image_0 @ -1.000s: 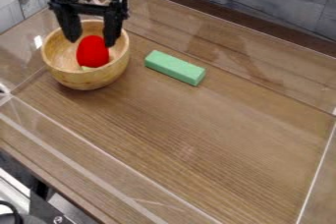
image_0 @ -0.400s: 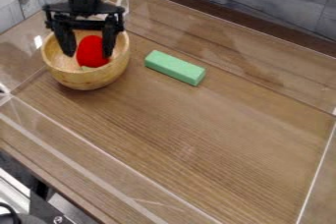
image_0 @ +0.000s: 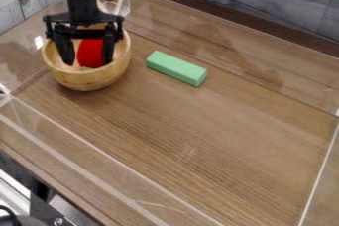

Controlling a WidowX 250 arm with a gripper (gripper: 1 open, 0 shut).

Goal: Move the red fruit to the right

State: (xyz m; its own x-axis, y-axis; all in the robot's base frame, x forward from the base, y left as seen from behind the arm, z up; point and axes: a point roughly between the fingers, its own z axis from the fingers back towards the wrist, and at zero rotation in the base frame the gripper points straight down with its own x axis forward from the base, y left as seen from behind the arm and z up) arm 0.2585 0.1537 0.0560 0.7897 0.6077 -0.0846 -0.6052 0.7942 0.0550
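Note:
The red fruit point(image_0: 90, 54) is a small bright red piece lying inside a wooden bowl point(image_0: 87, 74) at the back left of the table. My black gripper point(image_0: 89, 50) reaches down into the bowl with its jaws open. One finger stands on each side of the fruit, the left finger point(image_0: 61, 51) in the bowl's left part and the right one toward its right side. The fruit's top is partly hidden behind the gripper. I cannot tell whether the fingers touch the fruit.
A flat green rectangular block point(image_0: 176, 68) lies on the wooden table right of the bowl. Clear plastic walls point(image_0: 318, 170) run around the table's edges. Bare wood stretches to the right and front.
The gripper has come down lower into the bowl, its open fingers now straddling the red fruit. The fruit and bowl have stayed in place.

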